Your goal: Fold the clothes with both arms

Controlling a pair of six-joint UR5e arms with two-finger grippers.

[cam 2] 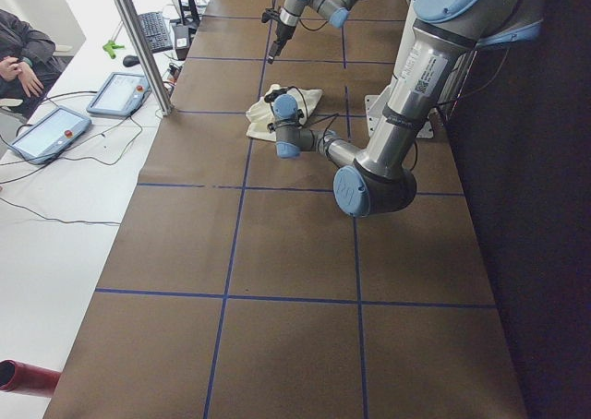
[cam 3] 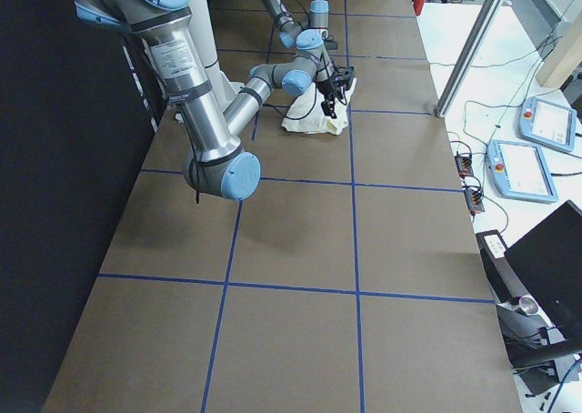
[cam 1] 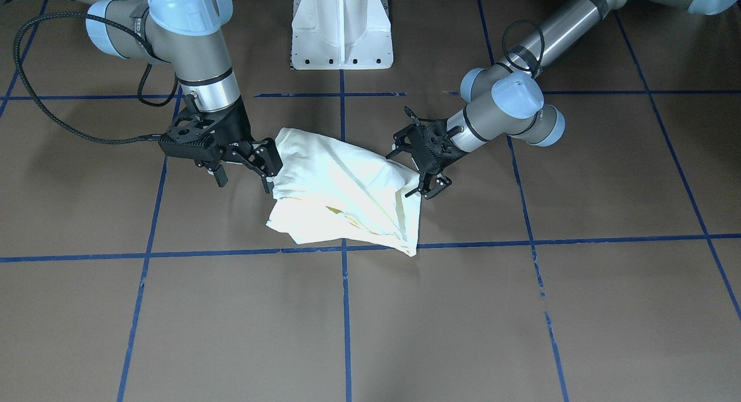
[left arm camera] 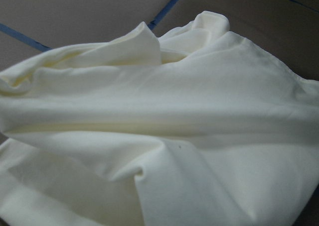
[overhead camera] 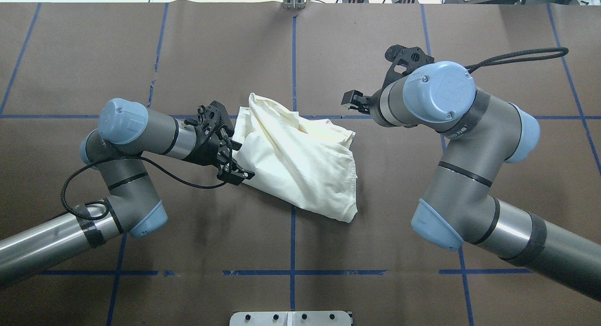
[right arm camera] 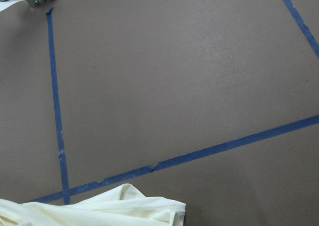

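Left hand (cam 1: 431,189) looks spread in the front view, tips right at the corner of the bunched T-shirt (cam 1: 347,193) with nothing pinched that I can see, and my right hand (cam 1: 246,176) hangs wide at the opposite edge. From overhead the shirt sits mid desk (overhead camera: 141,58), long axis slanting far-left to near-right. Left hand touches it and right stands off, so left's nearer.

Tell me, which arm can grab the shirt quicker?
Probably left: the left gripper sits low at the shirt edge, and its wrist camera is filled with cloth. The right gripper looks raised off the table, seeing only a corner of the shirt.
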